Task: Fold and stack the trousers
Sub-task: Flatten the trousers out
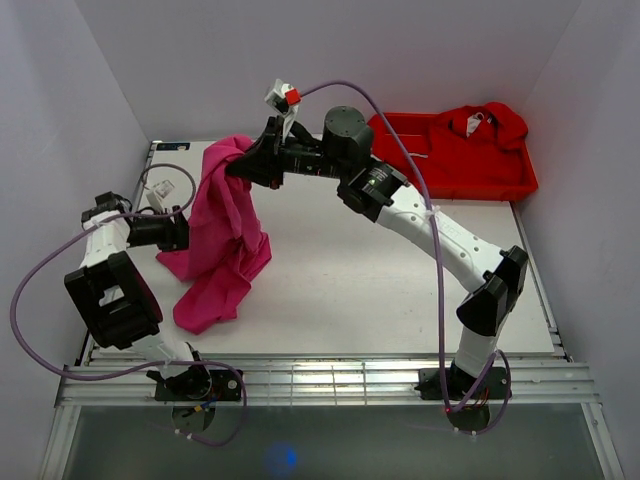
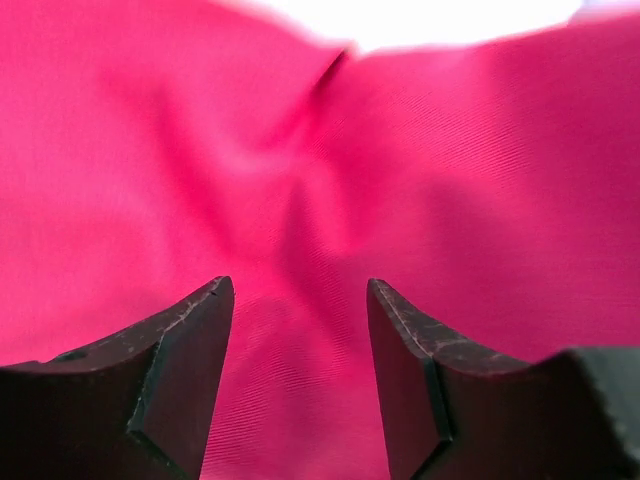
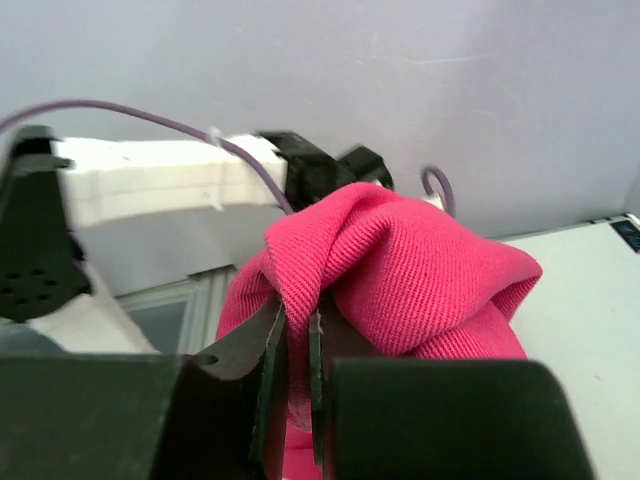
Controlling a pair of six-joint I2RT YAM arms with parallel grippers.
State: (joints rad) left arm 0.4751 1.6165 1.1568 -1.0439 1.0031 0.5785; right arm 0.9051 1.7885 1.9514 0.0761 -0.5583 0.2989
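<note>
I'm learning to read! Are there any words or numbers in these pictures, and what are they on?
No words or numbers can be read here.
The white tag on the red clothes in the red tray: too small to read.
The pink trousers: plain, no writing shows.

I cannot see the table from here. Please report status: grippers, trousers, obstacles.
Right gripper shut on trousers, lifted, lower part on table. Left gripper open, facing them. No obstacle seen.
</note>
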